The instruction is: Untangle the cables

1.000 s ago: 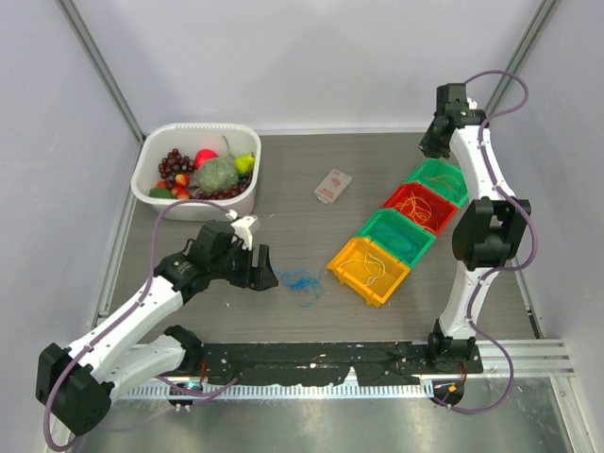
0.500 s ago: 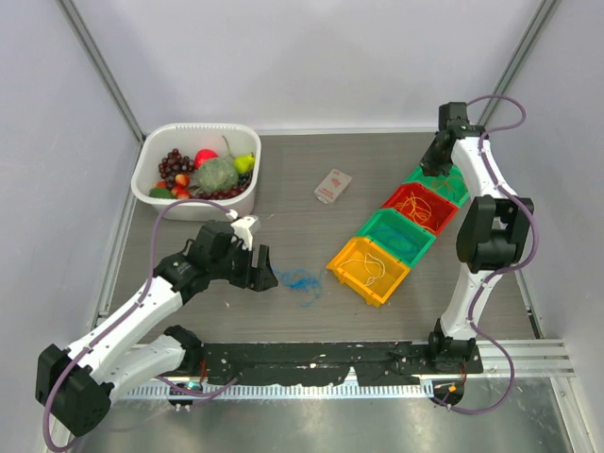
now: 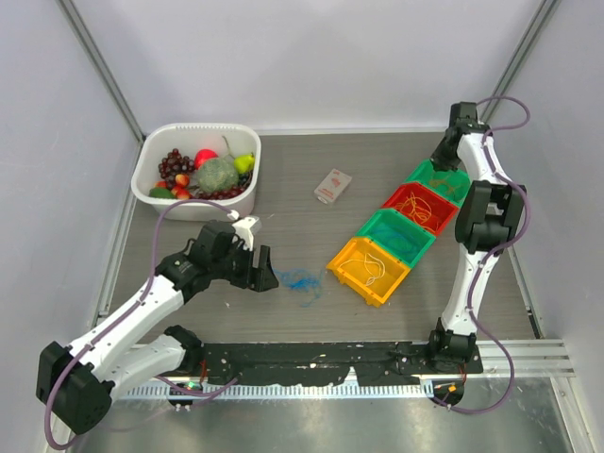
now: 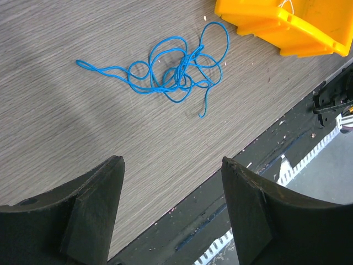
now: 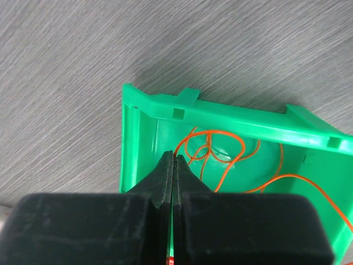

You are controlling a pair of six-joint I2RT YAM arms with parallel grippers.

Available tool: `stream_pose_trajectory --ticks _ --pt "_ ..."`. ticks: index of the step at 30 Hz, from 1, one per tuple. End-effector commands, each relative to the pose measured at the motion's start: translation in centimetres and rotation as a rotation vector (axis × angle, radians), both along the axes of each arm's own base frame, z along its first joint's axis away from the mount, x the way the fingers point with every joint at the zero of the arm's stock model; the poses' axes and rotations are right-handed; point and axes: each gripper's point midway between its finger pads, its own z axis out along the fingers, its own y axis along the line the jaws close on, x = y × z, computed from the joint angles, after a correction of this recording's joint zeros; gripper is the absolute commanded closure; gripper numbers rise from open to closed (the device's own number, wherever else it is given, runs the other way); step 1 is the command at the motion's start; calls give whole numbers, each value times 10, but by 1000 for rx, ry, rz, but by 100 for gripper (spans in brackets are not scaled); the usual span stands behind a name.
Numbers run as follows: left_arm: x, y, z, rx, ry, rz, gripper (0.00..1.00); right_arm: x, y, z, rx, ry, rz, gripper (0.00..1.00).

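Wood-grain table (image 3: 302, 160): bins (image 3: 363, 288), bowl (image 3: 198, 127), blue cable (image 3: 300, 280), card (image 3: 332, 186)

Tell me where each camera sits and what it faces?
Top external: above and behind the robot, looking down on the table; left arm and right arm show.
Left wrist: on the left arm, looking down at the blue cable; open left gripper at bottom.
Right wrist: on the right arm, looking into a green bin holding orange cable; shut right gripper shows.
Shared: top and left wrist both see the blue cable.

Blue cable (image 4: 179, 73) lies tangled (loose loops); orange cable (image 5: 212, 132) curls in green bin (image 5: 220, 113).
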Motion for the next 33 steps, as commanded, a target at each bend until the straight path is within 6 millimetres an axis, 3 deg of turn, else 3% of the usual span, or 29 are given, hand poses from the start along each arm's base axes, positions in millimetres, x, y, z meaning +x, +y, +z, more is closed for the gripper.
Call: stream_pose_trajectory --ticks 1,4,11,15,16,17,18,19,20,21,22,23,24,25,27,28,29,30,31,32,33 --pt "5 -6 10 -34 3 9 26 12 9 25 -26 -42 64 99" --pt "5 -7 9 -41 15 22 26 -1 19 39 -38 -12 83 95" --pt "12 -13 11 -62 59 73 26 -46 23 77 -110 51 72 54" --pt "16 -8 3 -38 118 170 30 -73 40 104 -149 32 106 43" --pt "16 -7 1 -38 137 193 32 -85 62 112 -141 10 159 43" --pt "16 -8 -1 -42 149 205 33 -83 75 119 -137 -42 198 43" --pt "17 -10 -4 -50 165 222 34 -102 105 121 -121 -62 283 43" --pt "18 -12 -6 -64 178 239 34 -103 122 126 -123 -107 333 43" --pt "20 -14 -8 -81 186 258 35 -125 147 124 -97 -116 424 43" --pt "22 -15 -12 -102 197 287 35 -127 169 133 -67 -187 495 43" --pt "22 -16 -15 -123 215 317 35 -155 207 125 24 -199 632 43" --pt "23 -18 -19 -141 242 357 35 -164 229 129 64 -249 695 43" --pt "25 -18 -21 -155 267 402 35 -196 264 127 163 -255 800 43" --pt "26 -18 -22 -165 292 436 35 -220 289 111 227 -223 874 43" --pt "32 -18 -25 -164 319 495 35 -260 321 108 318 -223 952 45" --pt "35 -18 -28 -153 329 515 35 -269 331 104 344 -230 963 45" --pt "40 -19 -29 -147 325 525 36 -291 339 89 339 -208 993 45" --pt "44 -20 -30 -142 320 527 37 -294 345 87 355 -220 981 45" --pt "47 -21 -33 -128 319 525 42 -310 348 69 359 -179 998 46" --pt "49 -21 -37 -114 321 528 45 -314 352 66 387 -178 980 47" --pt "50 -19 -40 -98 325 535 48 -324 355 51 396 -135 967 48"
